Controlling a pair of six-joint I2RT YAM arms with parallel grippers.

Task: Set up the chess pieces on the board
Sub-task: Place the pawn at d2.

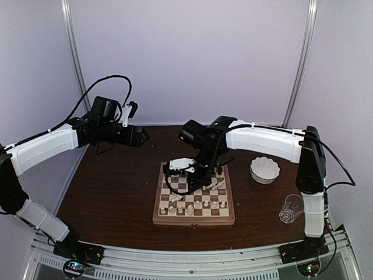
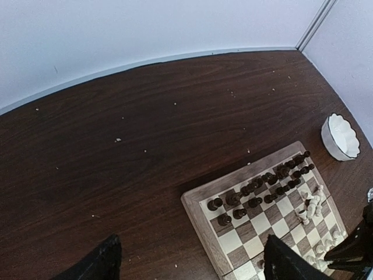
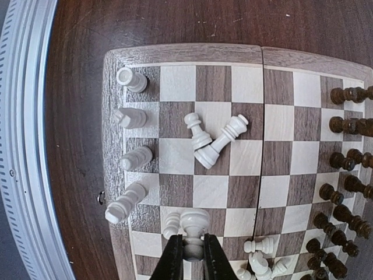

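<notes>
The board (image 1: 194,220) lay on the table (image 1: 111,192) in front of the arms. The right gripper (image 3: 194,244) was clamped on a white piece (image 3: 194,223) over the board's near rows. Other white pieces (image 3: 131,119) stood along that edge (two toppled white pieces (image 3: 211,143) lay crossed nearer mid-board). The dark pieces (image 2: 265,185) were ranged along the far side. The left gripper (image 2: 189,265) hung wide open and empty over the table, well left of the board.
</notes>
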